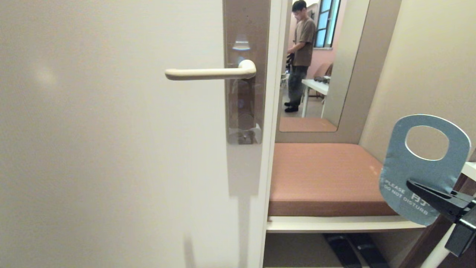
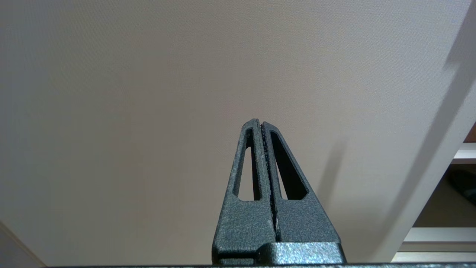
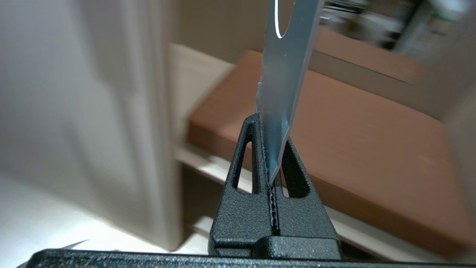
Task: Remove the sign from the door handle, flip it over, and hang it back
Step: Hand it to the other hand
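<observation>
1. The right gripper [image 1: 412, 184] at the lower right of the head view is cut off by the frame edge; only one dark finger and part of the body show.
2. That finger covers part of the lettering on the sign [image 1: 424, 156].
3. In the right wrist view the sign's top runs off the upper edge, and the background is blurred.
4. The person [image 1: 301, 48] in the upper middle is large enough for a hand to be made out.

bench [image 1: 334, 224]: cream ledge | on it: brown cushion [image 1: 319, 175]
</observation>
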Motion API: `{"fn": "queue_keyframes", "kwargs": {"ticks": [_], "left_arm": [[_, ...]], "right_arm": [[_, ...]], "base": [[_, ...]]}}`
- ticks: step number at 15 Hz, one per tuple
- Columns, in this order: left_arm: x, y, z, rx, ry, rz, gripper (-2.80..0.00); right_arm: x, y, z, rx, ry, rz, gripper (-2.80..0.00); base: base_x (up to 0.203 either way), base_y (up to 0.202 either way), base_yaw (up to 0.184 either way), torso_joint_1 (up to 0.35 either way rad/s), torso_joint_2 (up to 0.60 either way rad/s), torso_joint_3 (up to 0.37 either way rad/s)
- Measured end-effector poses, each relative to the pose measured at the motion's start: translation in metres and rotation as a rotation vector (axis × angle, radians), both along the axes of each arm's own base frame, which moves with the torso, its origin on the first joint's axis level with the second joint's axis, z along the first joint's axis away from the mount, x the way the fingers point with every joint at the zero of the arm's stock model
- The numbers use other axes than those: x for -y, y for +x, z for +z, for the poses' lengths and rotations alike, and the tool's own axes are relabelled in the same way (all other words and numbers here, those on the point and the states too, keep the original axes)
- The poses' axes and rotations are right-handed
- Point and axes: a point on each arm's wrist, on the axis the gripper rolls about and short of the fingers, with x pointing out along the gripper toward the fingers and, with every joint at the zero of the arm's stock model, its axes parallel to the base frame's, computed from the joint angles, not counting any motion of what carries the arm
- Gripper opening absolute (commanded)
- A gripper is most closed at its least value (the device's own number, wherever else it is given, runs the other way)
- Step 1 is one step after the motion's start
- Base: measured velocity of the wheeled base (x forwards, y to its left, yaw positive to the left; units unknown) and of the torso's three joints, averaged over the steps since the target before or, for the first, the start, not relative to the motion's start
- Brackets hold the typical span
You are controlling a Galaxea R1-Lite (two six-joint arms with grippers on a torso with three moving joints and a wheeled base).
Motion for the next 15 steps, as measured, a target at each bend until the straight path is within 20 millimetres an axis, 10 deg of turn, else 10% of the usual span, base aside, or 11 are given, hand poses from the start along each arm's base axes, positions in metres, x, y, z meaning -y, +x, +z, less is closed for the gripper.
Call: {"fn": "queue_keyframes", "kwargs": {"ticks": [15], "left_arm": [[0.0,0.0,0.0,0.0,0.0,0.0,-2.8]], "right_arm": [[0.043,-0.099,-0.099,-0.032,-0.002,-0.366,-2.8]], "base": [[0.0,0.0,0.0,0.0,0.0,0.0]]}}
